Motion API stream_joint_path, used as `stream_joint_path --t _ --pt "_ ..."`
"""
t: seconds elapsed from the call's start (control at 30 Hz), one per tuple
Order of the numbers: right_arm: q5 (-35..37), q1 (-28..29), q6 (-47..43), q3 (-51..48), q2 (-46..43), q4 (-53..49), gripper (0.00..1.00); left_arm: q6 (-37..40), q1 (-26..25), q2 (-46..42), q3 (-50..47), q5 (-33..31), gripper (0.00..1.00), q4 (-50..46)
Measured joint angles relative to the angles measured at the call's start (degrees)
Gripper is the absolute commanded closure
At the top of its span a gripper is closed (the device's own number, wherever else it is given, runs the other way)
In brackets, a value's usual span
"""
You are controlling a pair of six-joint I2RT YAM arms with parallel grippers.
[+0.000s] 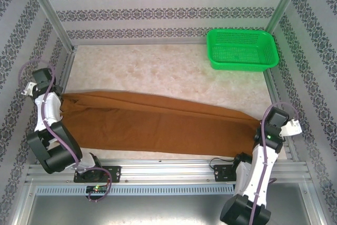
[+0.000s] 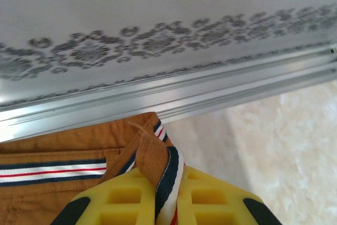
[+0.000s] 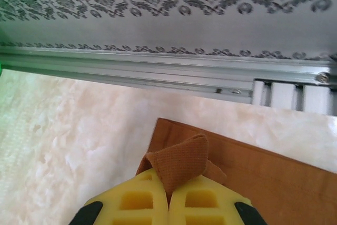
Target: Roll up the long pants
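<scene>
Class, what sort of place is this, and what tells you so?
Likely a robot lab work cell: an aluminium frame with wallpapered panels encloses the table, and two arms are bolted at its edge.

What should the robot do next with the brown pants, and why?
Probably lower both ends onto the table: the left gripper pinches the waistband, the right gripper pinches a hem, and the long pants lie stretched out between them.

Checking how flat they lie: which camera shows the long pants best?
Top external: the long pants lie stretched out full length. Left wrist gives their striped waistband pinched, right wrist a pinched corner.
</scene>
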Motion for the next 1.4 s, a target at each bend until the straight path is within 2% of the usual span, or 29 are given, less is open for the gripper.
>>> stream_joint_path --t 0.3,0.33,0.37,0.43,0.47,0.5,0.53,0.57,0.63,0.7,0.77,0.93,1.03,1.1,1.13,1.17,1.2,1.23,1.3,1.4 --pt "1.86 -1.88 4.42 -3.32 -2.16 -4.02 1.00 -6.34 4.50 -12.02 -10.45 -3.82 1.00 -2.56" --pt "1.86 -1.88 4.83 -3.58 -2.27 -4.35 1.00 -6.88 5.14 -13.25 -10.62 -4.26 0.95 -3.32" --pt "1.84 -1.88 5.31 -3.72 -2.43 -4.76 1.00 -7.26 5.81 -14.14 -10.75 -4.44 0.84 -3.82" --pt "1.77 -1.88 6.14 -3.74 -2.84 -5.60 0.98 -8.00 7.52 -15.80 -11.15 -4.59 0.79 -4.74" --pt "1.81 -1.88 6.38 -3.74 -3.06 -5.81 0.88 -8.39 8.31 -16.28 -11.37 -4.63 0.78 -5.07" --pt "1.86 -1.88 6.84 -3.74 -3.34 -6.12 0.68 -8.76 9.31 -16.72 -11.69 -4.61 0.72 -5.33" --pt "2.16 -1.92 7.23 -3.78 -3.65 -6.25 0.56 -9.29 10.51 -17.09 -12.15 -4.66 0.68 -5.33" --pt "2.67 -2.14 7.30 -3.80 -3.82 -6.19 0.46 -9.84 11.61 -17.38 -12.55 -4.68 0.63 -5.25" --pt "3.67 -2.99 7.52 -3.80 -3.93 -5.84 0.27 -10.47 13.92 -18.36 -13.55 -4.72 0.45 -4.63" --pt "3.96 -3.41 7.58 -3.80 -3.91 -5.20 0.20 -11.37 14.91 -19.63 -14.34 -4.76 0.42 -3.98" --pt "3.67 -3.91 7.76 -3.80 -3.82 -4.35 0.18 -11.61 15.04 -20.50 -14.43 -4.46 0.39 -3.67" --pt "1.09 -5.35 7.61 -3.48 -1.07 -1.92 0.20 -11.32 15.04 -20.44 -13.75 -2.69 0.41 -2.95" --pt "-1.14 -5.35 7.06 -1.95 1.01 -0.66 0.19 -10.45 15.04 -20.65 -11.08 -2.43 0.35 -3.78" --pt "-3.28 -5.20 5.75 0.11 2.71 0.79 0.21 -9.55 15.04 -20.90 -7.78 -1.92 0.40 -4.70" --pt "-5.05 -4.96 4.66 1.64 3.89 1.66 0.27 -8.94 15.04 -21.05 -5.92 -0.87 0.48 -4.66" --pt "-6.56 -4.24 3.72 3.06 5.03 2.40 0.39 -8.00 15.02 -21.31 -4.52 0.63 0.62 -4.15" --pt "-8.26 -2.71 2.36 4.81 6.38 3.26 0.66 -6.73 14.58 -21.64 -3.17 3.37 0.95 -2.97" --pt "-9.60 -0.35 0.83 6.62 7.78 3.91 1.00 -5.46 13.29 -21.70 -2.10 6.12 1.00 -1.97" --pt "-11.39 7.39 -2.36 10.08 10.21 5.01 1.00 -1.66 7.96 -20.31 0.37 10.86 1.00 -1.68" --pt "-12.37 22.05 -7.10 13.64 12.55 5.51 1.00 6.08 -5.11 -15.17 3.89 17.42 1.00 -2.05"
